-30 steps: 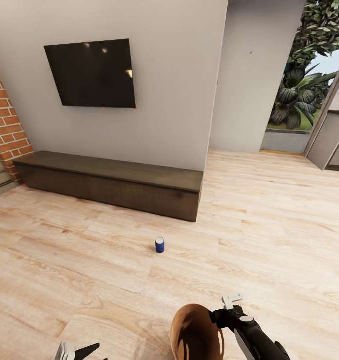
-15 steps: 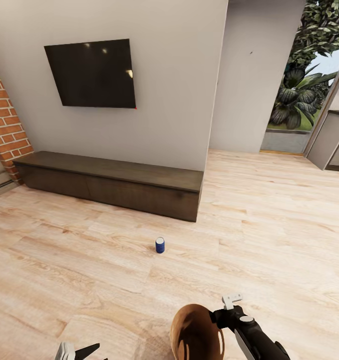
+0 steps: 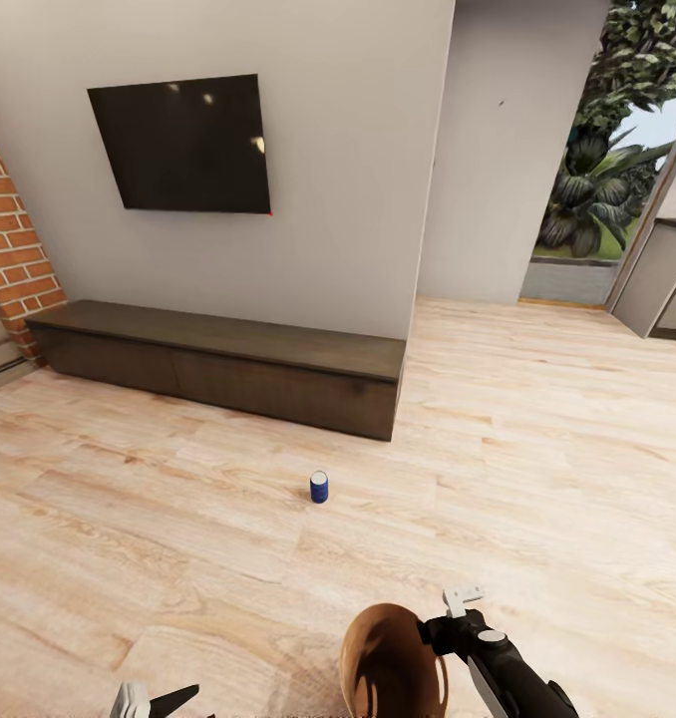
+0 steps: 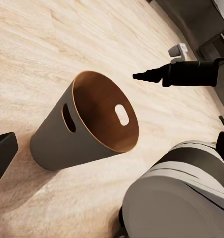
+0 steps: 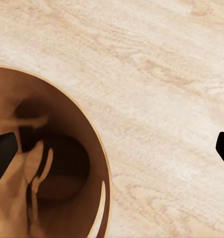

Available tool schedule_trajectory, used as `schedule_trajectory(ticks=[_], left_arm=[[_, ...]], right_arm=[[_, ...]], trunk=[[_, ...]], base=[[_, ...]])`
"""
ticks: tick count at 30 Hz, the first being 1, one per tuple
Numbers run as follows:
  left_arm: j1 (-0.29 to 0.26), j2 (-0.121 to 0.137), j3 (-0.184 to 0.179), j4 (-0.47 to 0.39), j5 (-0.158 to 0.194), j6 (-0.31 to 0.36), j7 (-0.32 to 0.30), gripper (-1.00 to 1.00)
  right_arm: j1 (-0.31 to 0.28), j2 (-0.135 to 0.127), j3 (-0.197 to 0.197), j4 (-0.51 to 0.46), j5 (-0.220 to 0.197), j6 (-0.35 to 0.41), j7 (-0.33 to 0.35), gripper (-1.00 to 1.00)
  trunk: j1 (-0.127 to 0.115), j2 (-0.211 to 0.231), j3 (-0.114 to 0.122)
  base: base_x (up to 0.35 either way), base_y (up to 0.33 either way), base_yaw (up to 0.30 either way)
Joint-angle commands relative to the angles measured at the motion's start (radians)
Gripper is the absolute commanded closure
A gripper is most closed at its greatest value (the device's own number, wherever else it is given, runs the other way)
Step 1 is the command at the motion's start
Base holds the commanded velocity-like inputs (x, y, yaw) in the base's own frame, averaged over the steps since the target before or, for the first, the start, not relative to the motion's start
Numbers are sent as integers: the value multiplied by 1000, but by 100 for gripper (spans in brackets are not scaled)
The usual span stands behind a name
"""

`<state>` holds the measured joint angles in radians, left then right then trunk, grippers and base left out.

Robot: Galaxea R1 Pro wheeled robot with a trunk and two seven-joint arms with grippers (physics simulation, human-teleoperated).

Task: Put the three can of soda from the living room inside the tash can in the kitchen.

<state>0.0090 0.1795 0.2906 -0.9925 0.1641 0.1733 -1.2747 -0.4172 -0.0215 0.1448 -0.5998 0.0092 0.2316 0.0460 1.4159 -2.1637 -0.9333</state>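
A dark blue can of soda (image 3: 319, 487) with a silvery top stands upright on the light wood floor of the living room, in front of the long low cabinet (image 3: 228, 364). The grey tash can (image 3: 388, 658) stands at my base, its brown inside showing in the left wrist view (image 4: 99, 114). My right gripper (image 3: 446, 615) hangs open at its rim; in the right wrist view the jaws (image 5: 112, 148) straddle the bin wall (image 5: 57, 188), one finger over the inside and one outside. My left gripper (image 3: 154, 700) is open beside the bin, holding nothing.
A black television (image 3: 183, 145) hangs on the wall above the cabinet. Red brick (image 3: 9, 249) rises at the left. An opening at the right leads past a grey counter (image 3: 662, 284) toward plants (image 3: 602, 189). Wood floor (image 3: 537, 449) stretches between me and the can.
The whole picture has shifted very slightly, so the camera moved a touch. The can, the bin and both grippers hold their places.
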Motion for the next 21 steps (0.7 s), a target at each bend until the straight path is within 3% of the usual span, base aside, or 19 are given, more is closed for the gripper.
schedule_trajectory(ticks=[1,4,21], left_arm=[[0,0,0,0,0,0,0,-100],[0,0,-1,0,0,0,0,-100],[0,0,-2,0,0,0,0,-100]], right_arm=[[0,0,0,0,0,0,0,-100],[0,0,0,0,0,0,0,-100],[0,0,1,0,0,0,0,-100]], trunk=[[4,-7,-4],[15,-28,-16],[15,-28,-40]], base=[[0,0,0],[0,0,0],[0,0,0]])
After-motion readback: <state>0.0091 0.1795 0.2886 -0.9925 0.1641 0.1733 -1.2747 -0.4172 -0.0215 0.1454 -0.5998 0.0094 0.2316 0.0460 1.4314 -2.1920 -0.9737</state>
